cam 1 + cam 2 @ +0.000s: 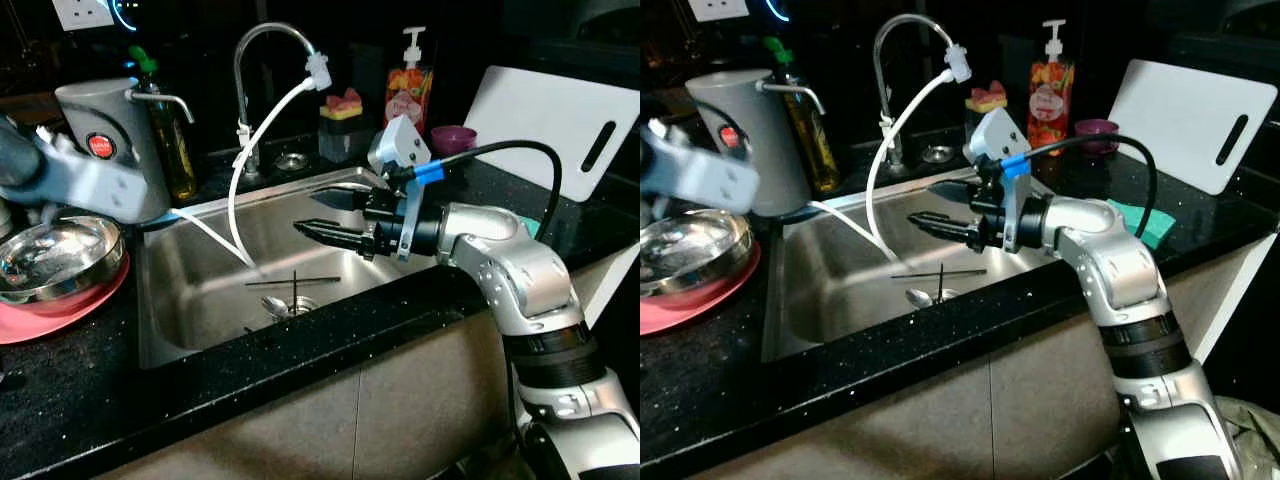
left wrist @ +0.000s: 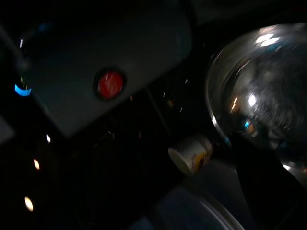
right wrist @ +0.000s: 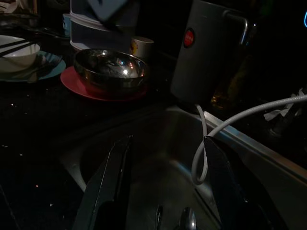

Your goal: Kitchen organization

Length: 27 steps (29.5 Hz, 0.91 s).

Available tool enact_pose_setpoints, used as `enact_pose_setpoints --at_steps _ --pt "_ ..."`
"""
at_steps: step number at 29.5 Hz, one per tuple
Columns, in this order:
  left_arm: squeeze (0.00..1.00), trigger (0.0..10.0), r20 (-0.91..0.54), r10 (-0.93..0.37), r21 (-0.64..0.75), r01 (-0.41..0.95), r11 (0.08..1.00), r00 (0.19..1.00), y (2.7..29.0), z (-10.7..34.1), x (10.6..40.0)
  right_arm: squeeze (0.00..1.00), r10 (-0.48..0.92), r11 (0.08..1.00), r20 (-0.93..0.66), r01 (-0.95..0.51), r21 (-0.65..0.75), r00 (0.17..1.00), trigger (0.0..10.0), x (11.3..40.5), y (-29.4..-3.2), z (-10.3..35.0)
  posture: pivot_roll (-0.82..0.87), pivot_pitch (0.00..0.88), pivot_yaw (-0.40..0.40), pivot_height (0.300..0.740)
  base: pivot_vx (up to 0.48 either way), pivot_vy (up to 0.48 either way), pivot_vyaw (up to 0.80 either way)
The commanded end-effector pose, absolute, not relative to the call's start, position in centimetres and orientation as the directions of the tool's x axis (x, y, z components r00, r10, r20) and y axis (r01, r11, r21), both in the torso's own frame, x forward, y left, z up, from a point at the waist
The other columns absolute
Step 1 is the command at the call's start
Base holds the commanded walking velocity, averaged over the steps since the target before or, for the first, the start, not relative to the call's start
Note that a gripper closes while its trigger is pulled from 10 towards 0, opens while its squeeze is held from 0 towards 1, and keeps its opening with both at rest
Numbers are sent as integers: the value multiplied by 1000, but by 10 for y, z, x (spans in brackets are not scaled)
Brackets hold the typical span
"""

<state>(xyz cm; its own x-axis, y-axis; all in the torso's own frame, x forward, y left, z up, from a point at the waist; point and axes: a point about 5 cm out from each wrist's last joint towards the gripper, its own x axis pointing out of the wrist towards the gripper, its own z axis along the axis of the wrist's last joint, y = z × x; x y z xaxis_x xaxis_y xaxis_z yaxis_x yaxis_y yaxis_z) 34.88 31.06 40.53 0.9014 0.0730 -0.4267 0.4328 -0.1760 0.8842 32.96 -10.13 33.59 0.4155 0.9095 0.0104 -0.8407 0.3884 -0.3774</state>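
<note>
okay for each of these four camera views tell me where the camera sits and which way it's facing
Left eye: head, facing down at the sink; right gripper over the basin.
Right eye: same scene.
Left wrist: left arm, facing the steel bowl and grey canister; one dark finger shows.
Right wrist: right arm, looking along open fingers across the basin toward the red plate.
Shared: bowl, canister.
</note>
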Motion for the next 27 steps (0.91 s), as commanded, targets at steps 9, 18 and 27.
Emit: enact_pose_setpoints --at_steps 9,18,27 --pt "0 10000 -443 92 888 422 182 892 356 390 331 0 918 377 41 -840 -390 394 10000 328 -94 339 101 85 61 740 0 0 0" --pt "1000 10000 -489 23 777 422 468 872 374 360 325 0 917 378 31 -843 -382 397 10000 330 -96 336 106 96 49 740 0 0 0" --pt "1000 10000 -448 -168 652 450 610 878 359 353 334 0 917 380 34 -844 -379 398 10000 332 -95 336 100 98 43 740 0 0 0"
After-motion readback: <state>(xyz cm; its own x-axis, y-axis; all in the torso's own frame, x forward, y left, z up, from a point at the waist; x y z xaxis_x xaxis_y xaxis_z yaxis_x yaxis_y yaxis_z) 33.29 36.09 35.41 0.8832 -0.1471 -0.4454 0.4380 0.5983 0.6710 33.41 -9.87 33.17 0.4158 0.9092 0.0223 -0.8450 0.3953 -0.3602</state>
